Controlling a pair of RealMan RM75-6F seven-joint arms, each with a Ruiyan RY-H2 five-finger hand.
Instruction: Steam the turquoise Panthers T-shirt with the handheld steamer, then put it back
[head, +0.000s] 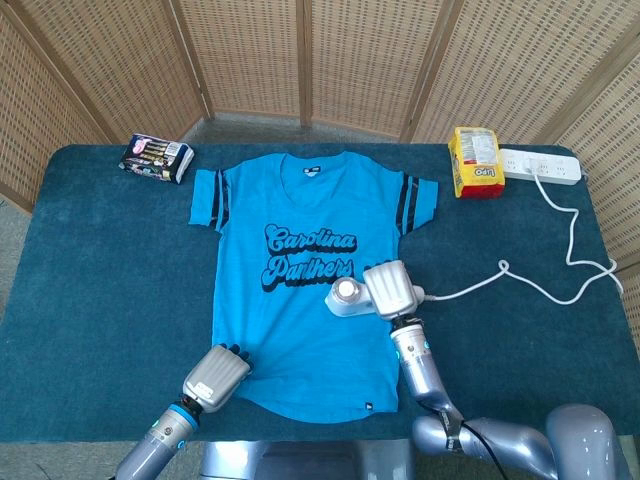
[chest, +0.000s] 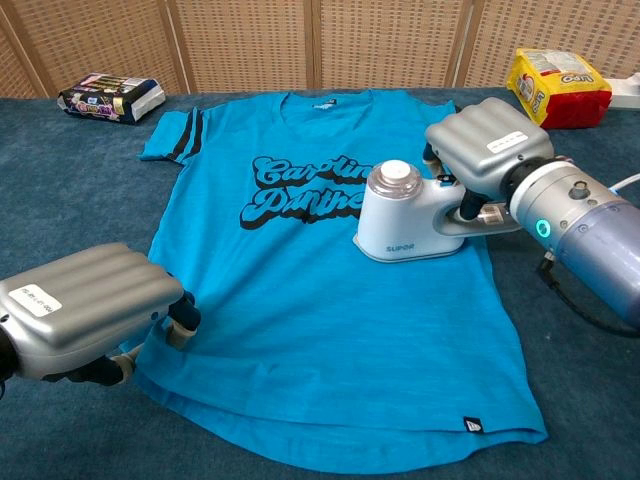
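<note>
- Flat on the dark blue counter lies the turquoise shirt, spread front up, neck toward the screen, with black script lettering across the chest and dark stripes on both sleeves.
- A small black tag shows at the hem on the robot's right side.
- The white steamer stands on the shirt just beside the lettering, marked "SUPOR", with a round clear cap on top.
- The right hand grips the steamer's handle, fingers wrapped around it.
- The steamer's white cord runs across the counter to a power strip at the far right.
- The left hand grips the hem's left corner, fingers closed on the cloth.
- A yellow packet lies just beside the strip; a dark packet lies near the far left corner. Their contents cannot be told.
</note>
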